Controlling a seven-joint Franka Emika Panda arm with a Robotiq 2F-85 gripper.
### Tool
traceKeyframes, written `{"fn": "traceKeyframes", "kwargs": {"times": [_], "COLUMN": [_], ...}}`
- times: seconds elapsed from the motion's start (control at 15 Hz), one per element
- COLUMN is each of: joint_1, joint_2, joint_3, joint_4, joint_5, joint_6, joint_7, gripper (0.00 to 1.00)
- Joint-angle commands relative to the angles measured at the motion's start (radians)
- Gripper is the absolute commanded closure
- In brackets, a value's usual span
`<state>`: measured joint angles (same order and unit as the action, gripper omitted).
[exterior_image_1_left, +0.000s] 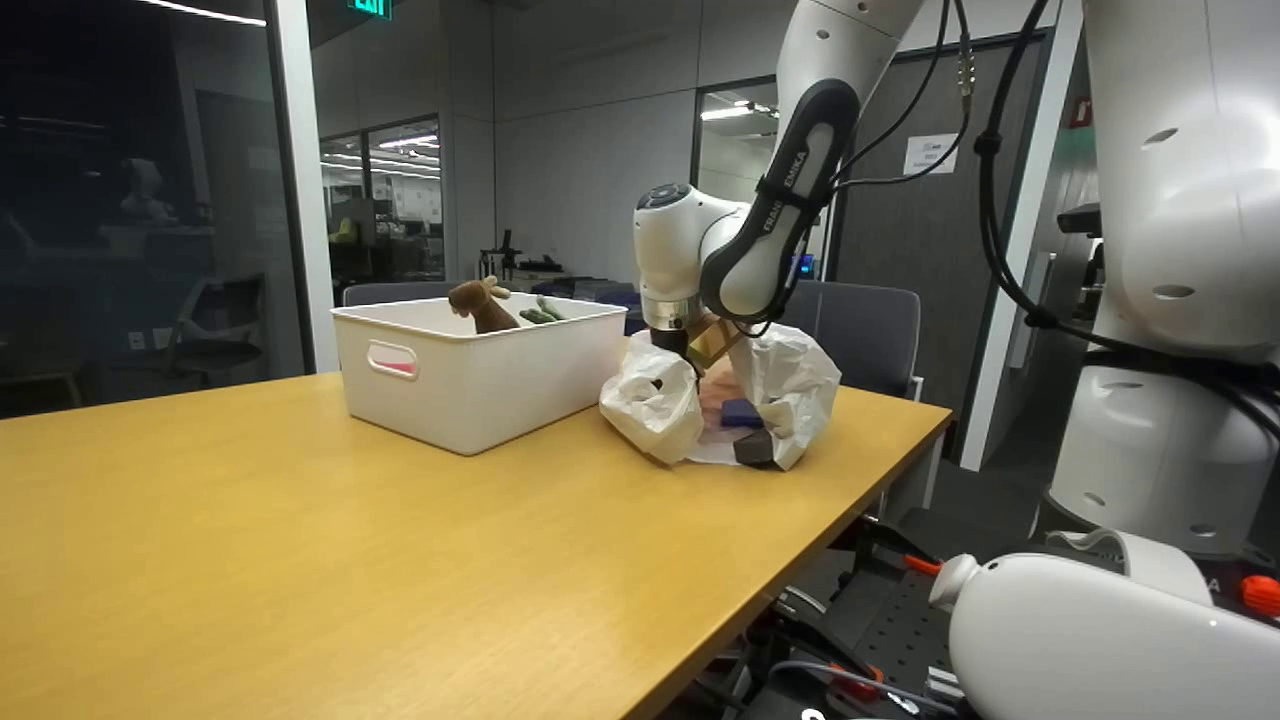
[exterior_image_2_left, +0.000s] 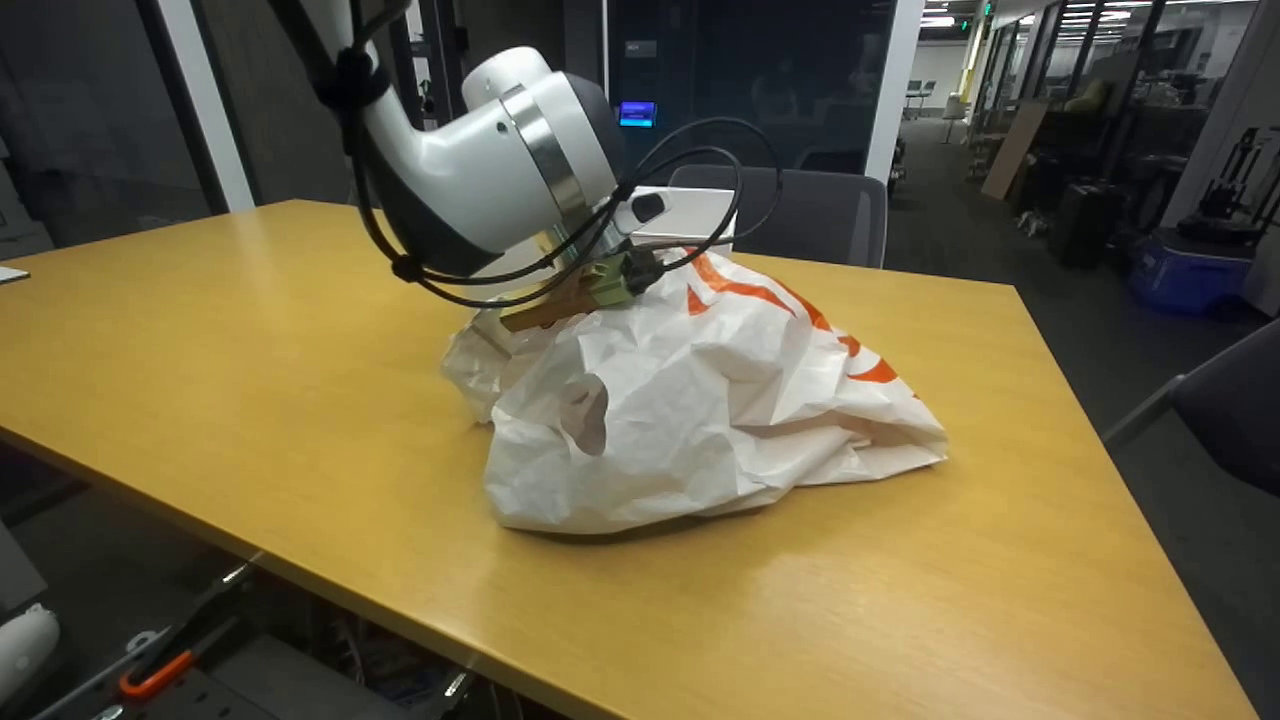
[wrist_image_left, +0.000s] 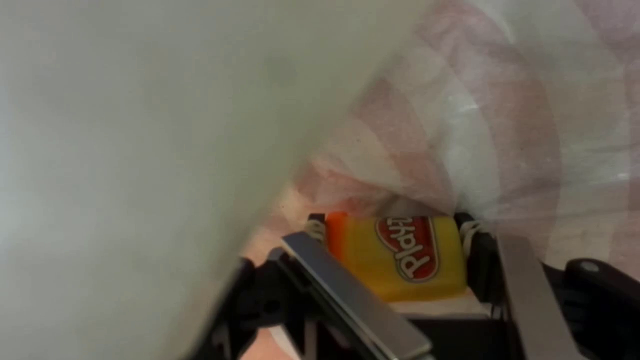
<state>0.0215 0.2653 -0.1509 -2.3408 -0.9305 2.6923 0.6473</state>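
I have the tool (wrist_image_left: 392, 240) low and a little right of centre in my wrist view, its fingers (wrist_image_left: 482, 265) parted by about the length of a small yellow can (wrist_image_left: 400, 260). One sits against the orange lid (wrist_image_left: 336, 235) and one against the opposite end, so I read the can as gripped lengthwise. It is inside the white bag (exterior_image_2_left: 690, 400), whose striped folds fill the upper right of that view; the pale blur across the left is probably more bag, close to my lens.

I'd call this the grasping step. Whether the can rests on the bag's floor I cannot tell. To my mind the next move calls for a slow, straight lift, with the grip kept firm, because loose folds could catch on the tool.

Farther out, in an exterior view, a blue block (exterior_image_1_left: 741, 413) and a dark block (exterior_image_1_left: 754, 449) lie at the bag's mouth. Left of that, a white box (exterior_image_1_left: 530, 385) stands on the surface (exterior_image_1_left: 300, 550), a brown soft toy (exterior_image_1_left: 485, 310) poking above its rim. A grey chair (exterior_image_1_left: 868, 335) stands behind.
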Motion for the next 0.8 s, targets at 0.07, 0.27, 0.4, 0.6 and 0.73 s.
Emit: {"fn": "traceKeyframes", "kwargs": {"times": [0.07,0.27,0.4,0.6,0.73], "joint_1": [-0.031,-0.021,-0.013,0.003,-0.006], "joint_2": [-0.086,-0.171,-0.225,-0.313,-0.358], "joint_3": [0.047,0.060,0.067,0.068,0.094], "joint_4": [-0.086,-0.145,-0.172,-0.190,-0.198], "joint_5": [0.200,0.350,0.408,0.298,0.324], "joint_6": [-0.029,-0.093,-0.133,-0.214,-0.265], "joint_7": [-0.184,-0.298,-0.337,-0.229,-0.249], "gripper": [0.61,0.61,0.61,0.61,0.61]}}
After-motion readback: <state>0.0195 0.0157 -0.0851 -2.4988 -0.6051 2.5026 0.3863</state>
